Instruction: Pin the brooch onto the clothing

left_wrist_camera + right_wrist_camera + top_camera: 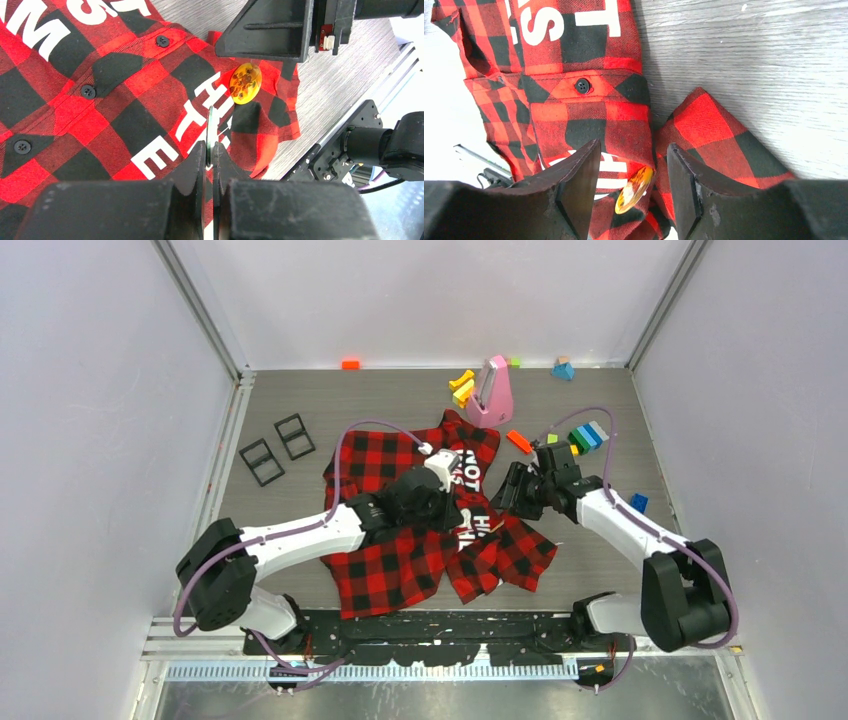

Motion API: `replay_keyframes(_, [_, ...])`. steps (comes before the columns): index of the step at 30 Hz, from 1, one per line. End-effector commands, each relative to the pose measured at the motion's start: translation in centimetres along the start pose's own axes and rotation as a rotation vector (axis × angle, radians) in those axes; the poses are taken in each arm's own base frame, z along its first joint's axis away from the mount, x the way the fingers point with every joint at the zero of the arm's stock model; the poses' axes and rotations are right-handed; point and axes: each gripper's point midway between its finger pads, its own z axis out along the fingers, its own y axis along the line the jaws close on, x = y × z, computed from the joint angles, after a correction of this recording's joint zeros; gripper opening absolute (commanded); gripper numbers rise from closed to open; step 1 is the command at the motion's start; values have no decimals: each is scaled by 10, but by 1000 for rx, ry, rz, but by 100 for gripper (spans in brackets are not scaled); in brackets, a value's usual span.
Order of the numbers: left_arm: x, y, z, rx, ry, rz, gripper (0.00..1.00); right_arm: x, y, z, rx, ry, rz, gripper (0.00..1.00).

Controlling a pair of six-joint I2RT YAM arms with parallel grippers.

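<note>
light: bright, even | shadows: soft, short on tabletop [380, 400] | glare: right-wrist left edge washed white | focus: top view sharp

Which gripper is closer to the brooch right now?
Right. The brooch lies on the shirt between the right gripper's open fingers; the left gripper is shut, farther back over the white lettering.

- In the top view, white letters [469, 471] on the far right part of the shirt [390, 570] read "NOT"; the line beside them is too small to read.
- Nearer on the same shirt "HI" shows with part of a second line beside it, and a fold hides the rest.
- The left wrist view gives "AM", then "H" and "E".
- The right wrist view gives only a cut "S" and "T".
</note>
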Motion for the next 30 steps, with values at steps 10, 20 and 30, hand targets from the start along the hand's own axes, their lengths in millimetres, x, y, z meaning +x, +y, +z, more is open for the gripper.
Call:
replay_keyframes(10, [-19, -5, -6, 31, -68, -4, 0, 10, 2, 18, -71, 91, 78, 29])
replay_keyframes(20, [-21, -6, 11, 16, -58, -16, 0, -9, 34, 1, -213, 5, 84, 1])
replay_keyframes(30, [-26, -7, 35, -2, -35, -10, 0, -10, 54, -23, -324, -48, 11, 1])
